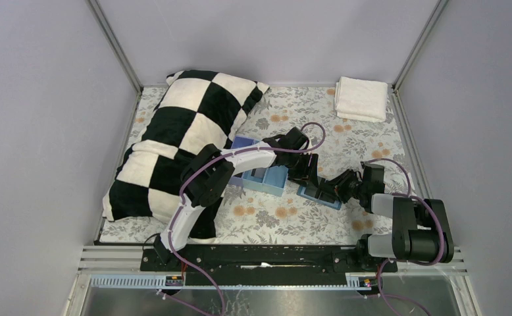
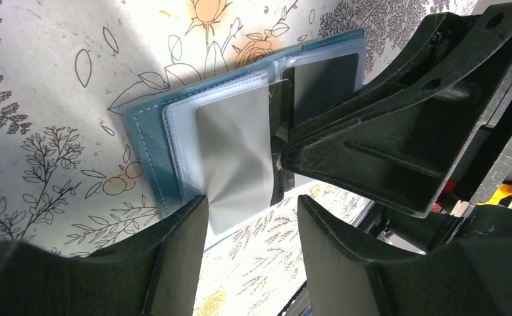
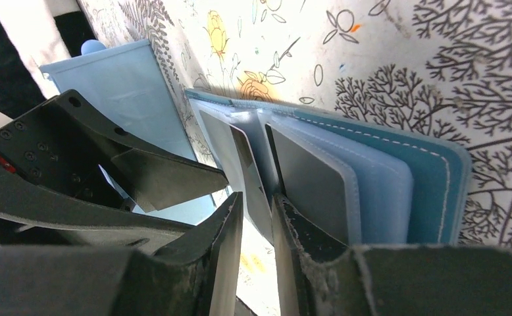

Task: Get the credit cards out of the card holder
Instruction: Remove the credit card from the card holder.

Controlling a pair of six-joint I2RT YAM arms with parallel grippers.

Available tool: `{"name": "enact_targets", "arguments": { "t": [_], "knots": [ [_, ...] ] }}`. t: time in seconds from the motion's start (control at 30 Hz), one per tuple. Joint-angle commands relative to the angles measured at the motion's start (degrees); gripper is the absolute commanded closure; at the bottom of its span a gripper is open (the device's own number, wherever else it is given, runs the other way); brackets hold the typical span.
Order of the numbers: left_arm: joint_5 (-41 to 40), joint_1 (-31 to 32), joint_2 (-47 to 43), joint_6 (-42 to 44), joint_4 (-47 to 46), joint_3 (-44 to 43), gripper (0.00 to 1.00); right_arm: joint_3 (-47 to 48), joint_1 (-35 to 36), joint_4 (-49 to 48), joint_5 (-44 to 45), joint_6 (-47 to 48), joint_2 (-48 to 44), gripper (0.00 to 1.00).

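While the left gripper (image 2: 251,204) gapes wide astride the card holder (image 2: 145,145), the right gripper (image 3: 256,197) pinches a credit card (image 3: 247,158).

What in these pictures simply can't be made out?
Left wrist view: the right gripper covers part of the card holder, so the card count is unclear.
Right wrist view: its fingers hide whether it pinches a credit card.
Top view: the left gripper covers the card holder too.

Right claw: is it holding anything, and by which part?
The right claw seems to pinch one credit card by its raised edge, inside the open card holder.
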State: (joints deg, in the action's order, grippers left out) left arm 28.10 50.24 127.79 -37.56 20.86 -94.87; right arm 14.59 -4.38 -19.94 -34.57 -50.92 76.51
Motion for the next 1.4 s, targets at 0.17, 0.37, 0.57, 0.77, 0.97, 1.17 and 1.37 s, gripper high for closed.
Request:
{"name": "enact_targets", "arguments": {
  "t": [0.17,0.37,0.57,0.77,0.97,1.17,1.37],
  "knots": [
    [0.73,-0.06,1.1,0.58,-1.35,0.76,0.43,-1.71,0.33,-5.09,-2.27,0.12,3.79,0.75],
    [0.66,0.06,0.54,0.38,-1.83,1.62,0.43,-1.77,0.29,-4.51,-2.49,0.69,3.73,0.99],
    [-0.51,0.08,0.0,0.56,-1.79,1.41,0.44,-1.12,0.26,2.41,0.59,0.6,-1.22,1.0],
    [-1.48,0.11,-0.43,-0.3,-1.8,2.24,0.45,-0.49,0.25,12.16,5.68,3.0,-9.82,1.0],
    [-1.65,0.07,-1.27,-0.34,-2.23,2.79,0.46,-0.71,0.25,18.89,8.12,4.6,-15.35,1.0],
    [-2.1,0.1,-2.06,0.02,-1.03,-0.09,0.46,1.66,0.25,30.78,13.62,7.01,-23.81,1.0],
    [-2.61,0.05,-5.19,0.66,-0.02,-1.38,0.46,6.92,0.25,40.11,17.91,9.37,-30.7,1.0]
  ]
}}
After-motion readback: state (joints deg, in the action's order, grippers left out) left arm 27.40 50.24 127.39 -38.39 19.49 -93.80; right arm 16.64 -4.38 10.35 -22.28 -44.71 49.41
